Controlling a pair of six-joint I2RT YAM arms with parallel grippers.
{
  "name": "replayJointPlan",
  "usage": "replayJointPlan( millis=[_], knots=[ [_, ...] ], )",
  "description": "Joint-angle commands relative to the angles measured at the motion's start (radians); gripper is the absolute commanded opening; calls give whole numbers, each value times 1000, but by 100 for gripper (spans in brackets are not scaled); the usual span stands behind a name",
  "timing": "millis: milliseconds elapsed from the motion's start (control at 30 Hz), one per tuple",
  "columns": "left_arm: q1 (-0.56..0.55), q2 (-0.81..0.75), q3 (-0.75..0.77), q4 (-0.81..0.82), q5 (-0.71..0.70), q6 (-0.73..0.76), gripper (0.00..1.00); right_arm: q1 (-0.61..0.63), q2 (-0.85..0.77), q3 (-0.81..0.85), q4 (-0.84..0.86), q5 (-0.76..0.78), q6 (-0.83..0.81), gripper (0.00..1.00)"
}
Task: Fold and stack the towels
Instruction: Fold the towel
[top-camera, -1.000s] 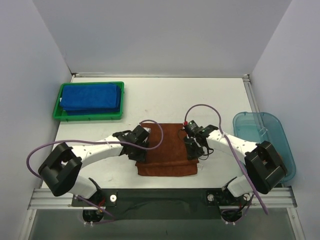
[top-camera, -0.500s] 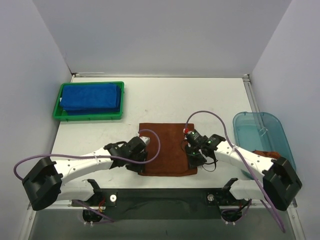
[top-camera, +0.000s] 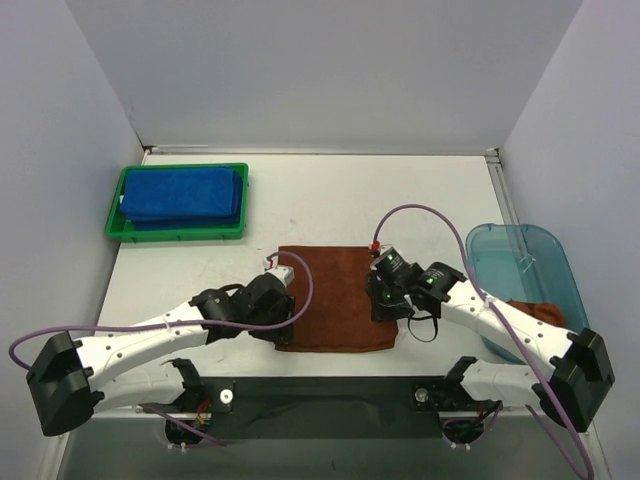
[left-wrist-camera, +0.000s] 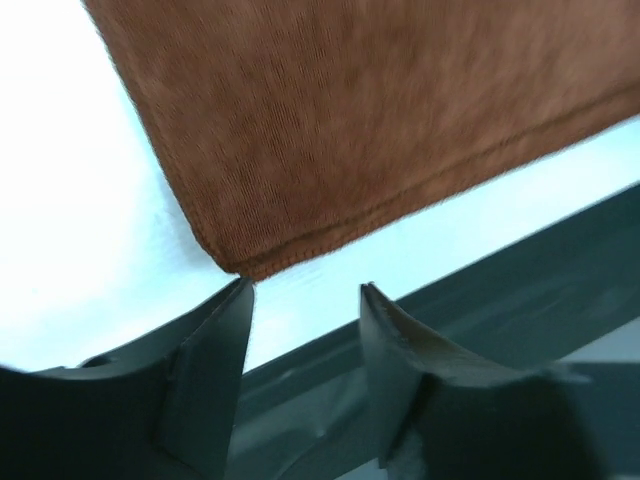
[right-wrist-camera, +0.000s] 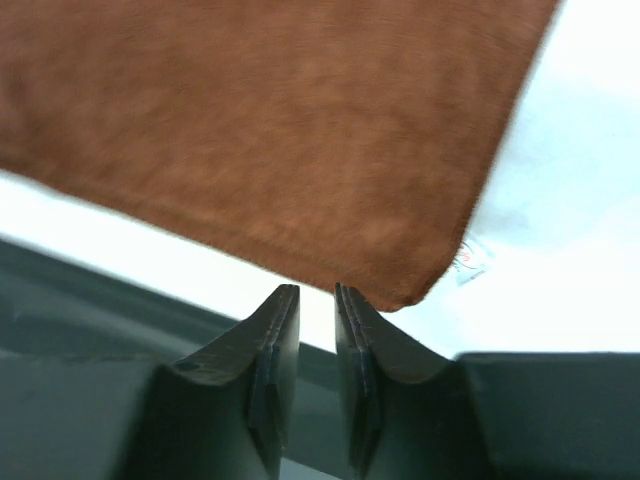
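Observation:
A rust-brown towel (top-camera: 335, 295) lies folded flat on the table near the front edge. My left gripper (top-camera: 283, 336) hovers at its near-left corner; in the left wrist view the gripper (left-wrist-camera: 305, 290) stands open and empty, with one fingertip just beside the towel's corner (left-wrist-camera: 240, 262). My right gripper (top-camera: 392, 314) is at the near-right corner; in the right wrist view its jaws (right-wrist-camera: 317, 290) stand a narrow gap apart, holding nothing, just short of the towel's hem (right-wrist-camera: 280, 130). Folded royal blue towels (top-camera: 182, 194) sit stacked at the back left.
The blue stack rests in a green tray (top-camera: 176, 236). A translucent teal bin (top-camera: 530, 265) stands at the right edge with a bit of brown cloth (top-camera: 540, 310) in it. The dark front rail (top-camera: 320, 390) runs just below the towel. A small white label (right-wrist-camera: 472, 258) shows by the towel's corner.
Both arms have raised their grippers a little at the towel's near corners. The left jaws have opened wider and the right jaws have parted slightly. The towel now lies flatter.

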Motion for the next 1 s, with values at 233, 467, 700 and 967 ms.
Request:
replayJointPlan(
  millis=[233, 467, 700, 967],
  knots=[
    [69, -106, -76, -7, -149, -151, 70, -191, -108, -199, 2, 25, 144, 45],
    [126, -62, -42, 103, -150, -110, 56, -213, -116, -173, 122, -1, 115, 25],
    [332, 197, 165, 304, -74, 30, 53, -285, 99, -7, 296, -1, 72, 25],
    [445, 579, 421, 373, 12, 117, 52, -420, 425, 165, 442, -96, 72, 26]
  ],
)
